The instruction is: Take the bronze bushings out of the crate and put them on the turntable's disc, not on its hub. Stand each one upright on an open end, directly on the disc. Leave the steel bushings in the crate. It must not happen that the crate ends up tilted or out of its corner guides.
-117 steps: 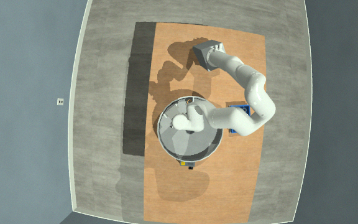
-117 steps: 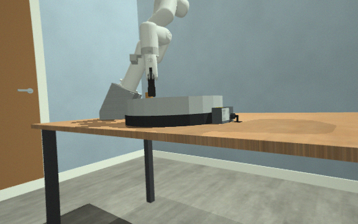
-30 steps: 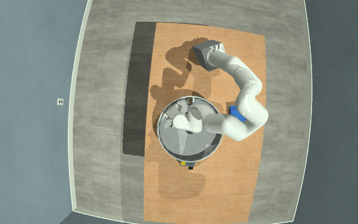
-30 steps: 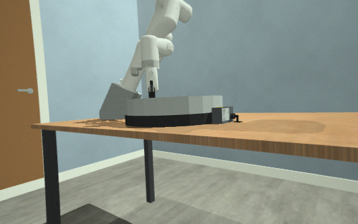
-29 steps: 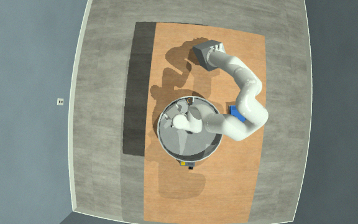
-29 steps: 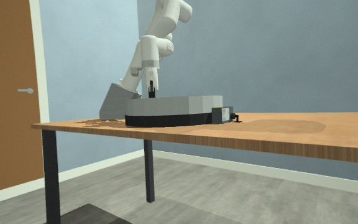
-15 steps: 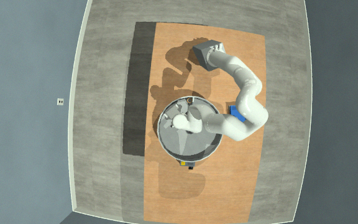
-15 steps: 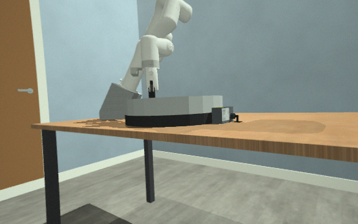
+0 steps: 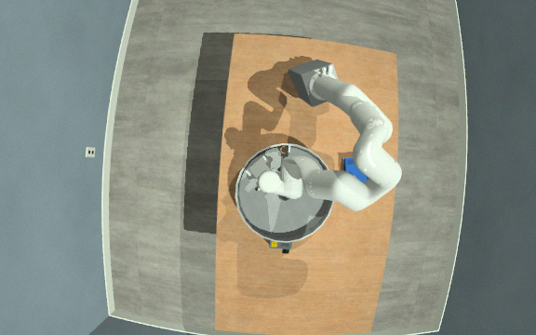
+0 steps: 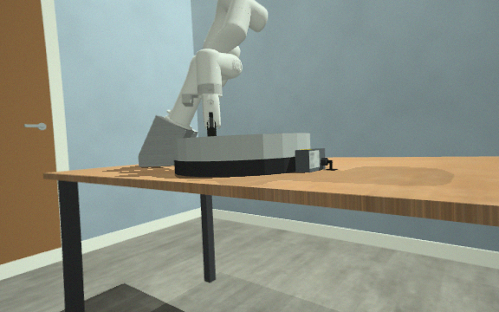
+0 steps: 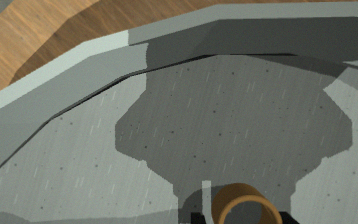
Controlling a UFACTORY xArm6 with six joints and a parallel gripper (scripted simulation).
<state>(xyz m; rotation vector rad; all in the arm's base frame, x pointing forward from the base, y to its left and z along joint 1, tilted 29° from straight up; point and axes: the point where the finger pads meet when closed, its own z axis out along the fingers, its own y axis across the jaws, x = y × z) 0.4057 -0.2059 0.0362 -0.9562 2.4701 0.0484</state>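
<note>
The grey turntable disc (image 9: 283, 197) sits on the wooden table and also shows in the side view (image 10: 241, 145) and the wrist view (image 11: 230, 125). A bronze bushing (image 11: 245, 204) stands upright on the disc, open end up, at the bottom edge of the wrist view. My gripper (image 10: 210, 127) points straight down just over the disc. Its dark fingertips stand on either side of the bushing, slightly parted from it. In the top view the arm hides the gripper. A small bronze ring (image 9: 284, 150) shows near the disc's rim. The blue crate (image 9: 355, 168) lies mostly hidden under the arm.
The turntable's raised rim (image 11: 130, 55) curves around the disc. Its control box (image 10: 310, 160) sits at the side away from the robot base (image 9: 312, 81). The arm's shadow darkens part of the disc.
</note>
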